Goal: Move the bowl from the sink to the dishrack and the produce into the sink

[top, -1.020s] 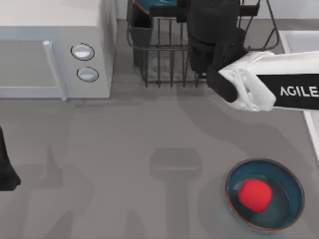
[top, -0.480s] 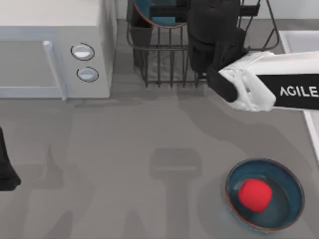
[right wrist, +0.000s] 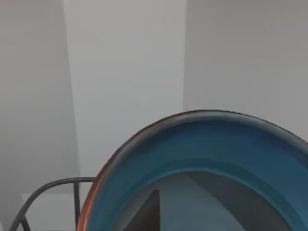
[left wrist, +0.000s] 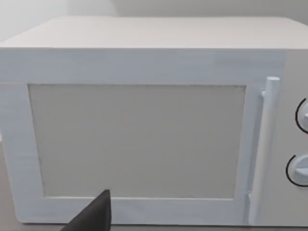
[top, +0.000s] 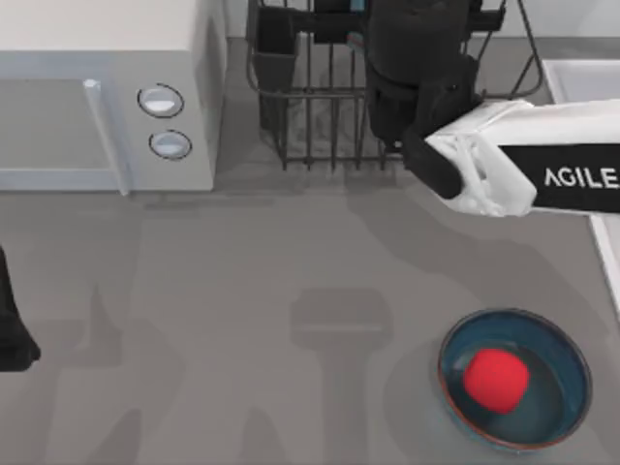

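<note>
The teal-blue bowl [right wrist: 202, 149] with its reddish-brown rim looms close in the right wrist view, tilted on edge, one dark fingertip [right wrist: 147, 214] inside it. My right gripper [top: 412, 44] is over the back of the dark wire dishrack [top: 320, 107] at the table's far side, shut on the bowl. The red produce [top: 495, 378] lies in a shallow blue dish [top: 562, 387] at the front right. The sink's white rim [top: 581, 77] shows at the right edge. My left gripper [top: 10, 334] is parked at the left edge.
A white microwave [top: 97, 87] stands at the back left, facing my left wrist camera, with its handle [left wrist: 262, 144] and two knobs [top: 161, 101]. A black utensil cup [top: 274, 53] sits at the rack's left corner. A rack wire [right wrist: 48, 185] curves beside the bowl.
The bowl, seen half a second ago over the rack's back left, has swung out past the top view's upper edge. The right arm has barely shifted. The left arm is still.
</note>
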`<state>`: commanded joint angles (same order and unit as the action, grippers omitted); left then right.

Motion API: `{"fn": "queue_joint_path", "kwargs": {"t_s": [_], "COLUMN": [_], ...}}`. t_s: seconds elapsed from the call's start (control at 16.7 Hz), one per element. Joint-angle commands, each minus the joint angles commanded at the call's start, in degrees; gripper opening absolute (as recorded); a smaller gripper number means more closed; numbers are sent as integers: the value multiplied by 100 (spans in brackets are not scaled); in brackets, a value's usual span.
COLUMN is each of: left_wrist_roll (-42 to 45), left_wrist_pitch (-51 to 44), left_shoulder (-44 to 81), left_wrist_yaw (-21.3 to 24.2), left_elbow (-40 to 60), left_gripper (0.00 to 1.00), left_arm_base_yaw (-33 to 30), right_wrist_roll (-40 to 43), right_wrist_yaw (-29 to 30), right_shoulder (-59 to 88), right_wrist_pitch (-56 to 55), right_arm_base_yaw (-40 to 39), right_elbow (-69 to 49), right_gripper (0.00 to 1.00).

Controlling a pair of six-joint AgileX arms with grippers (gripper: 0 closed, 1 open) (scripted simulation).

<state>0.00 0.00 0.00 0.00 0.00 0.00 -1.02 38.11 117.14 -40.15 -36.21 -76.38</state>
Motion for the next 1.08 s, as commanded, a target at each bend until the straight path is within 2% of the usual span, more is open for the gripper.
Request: {"fn": "queue_joint_path", "kwargs": {"t_s": [0.66,0.84,1.08], "left_wrist_roll": [0,0,0], "left_wrist_pitch": [0,0,0], "left_shoulder": [0,0,0], "left_wrist_yaw": [0,0,0], "left_elbow": [0,0,0], "left_gripper": [100,100,100], "left_arm_base_yaw": [0,0,0], "right_wrist_roll": [-2,-20,-50], "right_wrist_yaw": [-46,-439,-1362], "right_shoulder": [-62,-607,-2193], "right_wrist_pitch": [14,147,575], "right_arm_base_yaw": [15,258,817], "right_elbow": [57,584,2004], "right_gripper": [100,100,100]}}
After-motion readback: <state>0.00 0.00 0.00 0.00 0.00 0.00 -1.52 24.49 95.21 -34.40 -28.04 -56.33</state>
